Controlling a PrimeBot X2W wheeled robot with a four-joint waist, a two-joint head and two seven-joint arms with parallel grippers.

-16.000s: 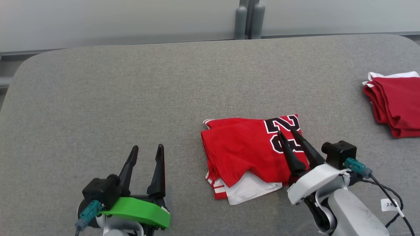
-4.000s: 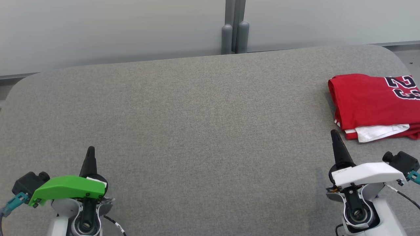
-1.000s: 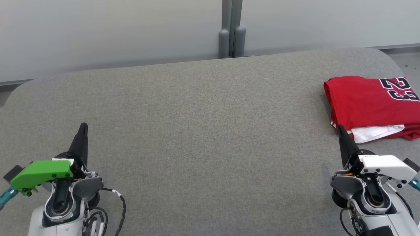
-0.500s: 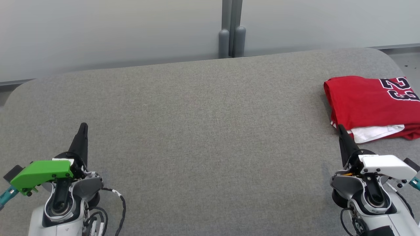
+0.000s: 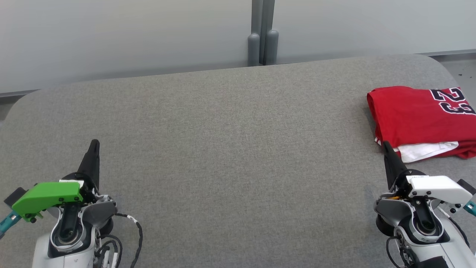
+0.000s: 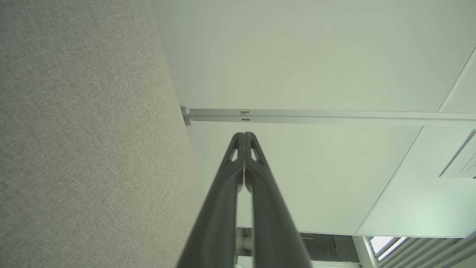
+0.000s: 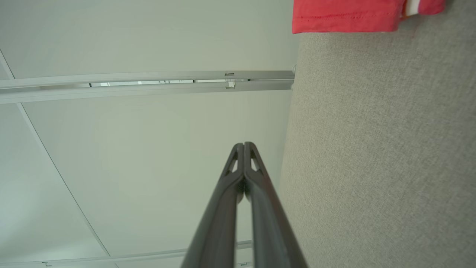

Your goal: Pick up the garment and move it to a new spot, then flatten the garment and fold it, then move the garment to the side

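The garment (image 5: 416, 113) is a red jersey with a black-and-white number, folded, lying at the table's right edge; a white layer peeks out along its near side. Its red hem also shows in the right wrist view, garment (image 7: 346, 15), at the top. My right gripper (image 5: 386, 146) is shut and holds nothing, its tip just short of the garment's near left corner; its joined fingertips (image 7: 248, 146) meet in the right wrist view. At the lower left my left gripper (image 5: 95, 143) is also shut and holding nothing, with its fingertips (image 6: 248, 137) pressed together in the left wrist view.
The grey fabric-covered table (image 5: 230, 149) stretches wide between the two arms. A pale wall with a grey vertical post (image 5: 262, 33) stands behind the table's far edge. Cables (image 5: 130, 230) trail from the left arm's wrist.
Over the last second nothing has moved. Earlier the garment lay at the table's middle near the right gripper; it now lies at the right side, and both grippers have shut.
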